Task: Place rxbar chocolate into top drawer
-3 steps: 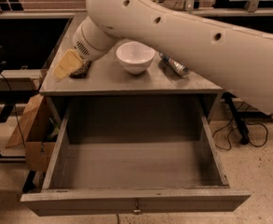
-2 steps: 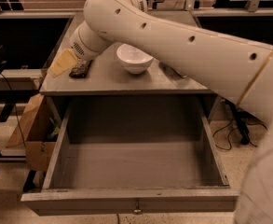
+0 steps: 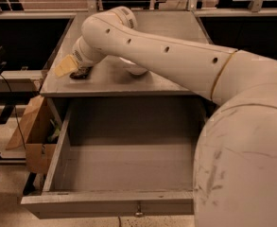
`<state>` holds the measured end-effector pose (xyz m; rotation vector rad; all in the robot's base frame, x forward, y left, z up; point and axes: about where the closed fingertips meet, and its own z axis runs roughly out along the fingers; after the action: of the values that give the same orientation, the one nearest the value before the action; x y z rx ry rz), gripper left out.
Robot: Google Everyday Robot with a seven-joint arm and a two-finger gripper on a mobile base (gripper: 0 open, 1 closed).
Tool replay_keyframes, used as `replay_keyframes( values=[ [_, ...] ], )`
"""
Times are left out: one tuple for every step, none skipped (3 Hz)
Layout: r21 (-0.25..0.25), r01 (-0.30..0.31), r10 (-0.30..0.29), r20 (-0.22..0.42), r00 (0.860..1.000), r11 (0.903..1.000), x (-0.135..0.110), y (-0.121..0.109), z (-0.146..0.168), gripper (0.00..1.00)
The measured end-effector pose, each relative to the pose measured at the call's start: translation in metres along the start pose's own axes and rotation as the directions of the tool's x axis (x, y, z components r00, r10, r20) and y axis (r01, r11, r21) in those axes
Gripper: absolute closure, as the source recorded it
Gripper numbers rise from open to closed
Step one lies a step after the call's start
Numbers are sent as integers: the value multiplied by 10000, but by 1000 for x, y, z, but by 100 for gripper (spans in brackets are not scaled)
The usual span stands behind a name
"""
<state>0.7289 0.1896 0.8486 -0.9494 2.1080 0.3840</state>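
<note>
The rxbar chocolate (image 3: 80, 73) is a small dark bar lying on the left part of the grey table top (image 3: 109, 82). My gripper (image 3: 70, 69) is down at the bar, its yellowish tip just left of it and touching or nearly touching it. The top drawer (image 3: 105, 203) is pulled wide open below the table, and its inside shows nothing in it. A small metal knob (image 3: 138, 214) sits on its front panel. My large white arm (image 3: 176, 60) crosses the view from the lower right.
A white bowl (image 3: 136, 70) stands on the table, mostly hidden behind the arm. A cardboard box (image 3: 31, 136) stands on the floor left of the drawer. Dark shelving and cables are at the far left.
The arm has swung closer and now fills the right side of the view. It hides most of the bowl and the can. The gripper stays at the bar on the table's left.
</note>
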Motion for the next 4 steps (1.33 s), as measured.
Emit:
replay_keyframes(
  values=[
    [164,-305,305,26,9995,9994,2,-1,13,0],
    [154,-437,437,1,9990,9989,3,3,24,0],
    [8,-388,388,-37,9992,9992,4,9,34,19],
    [8,-388,388,-37,9992,9992,4,9,34,42]
  ],
)
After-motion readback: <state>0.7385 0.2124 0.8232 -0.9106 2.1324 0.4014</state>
